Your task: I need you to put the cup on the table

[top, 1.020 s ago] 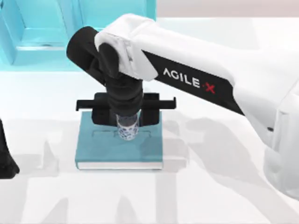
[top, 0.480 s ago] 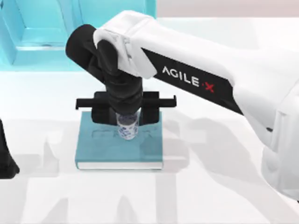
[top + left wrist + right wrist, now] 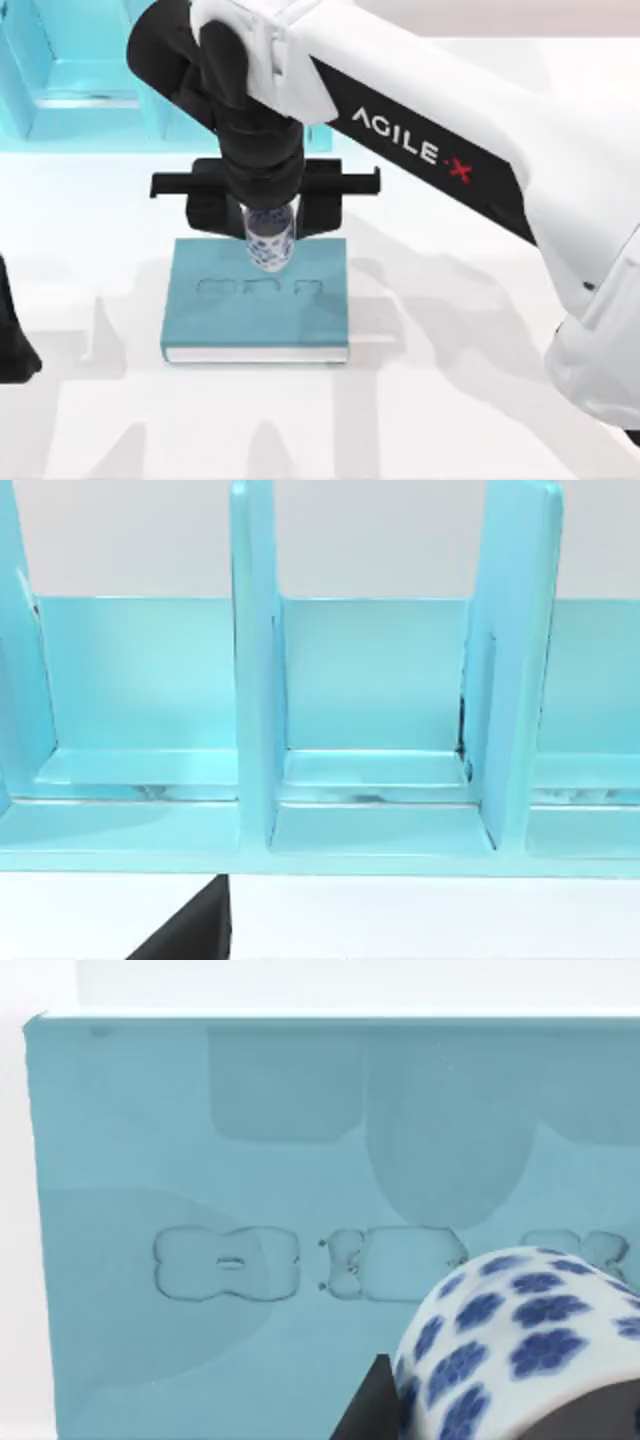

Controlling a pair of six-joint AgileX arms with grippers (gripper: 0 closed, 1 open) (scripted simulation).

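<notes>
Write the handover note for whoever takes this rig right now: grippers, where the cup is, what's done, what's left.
Right gripper: shut on the cup, holding it in the air above the far edge of the teal book; the right wrist view shows the cup with the book cover below it.
Left arm: parked at the table's left edge, its wrist camera facing the blue shelf.
Done: cup gripped and clear of the book.
Left: carry it sideways past the book, lower it onto bare table, probably to the right, then open the gripper and pull back.
</notes>
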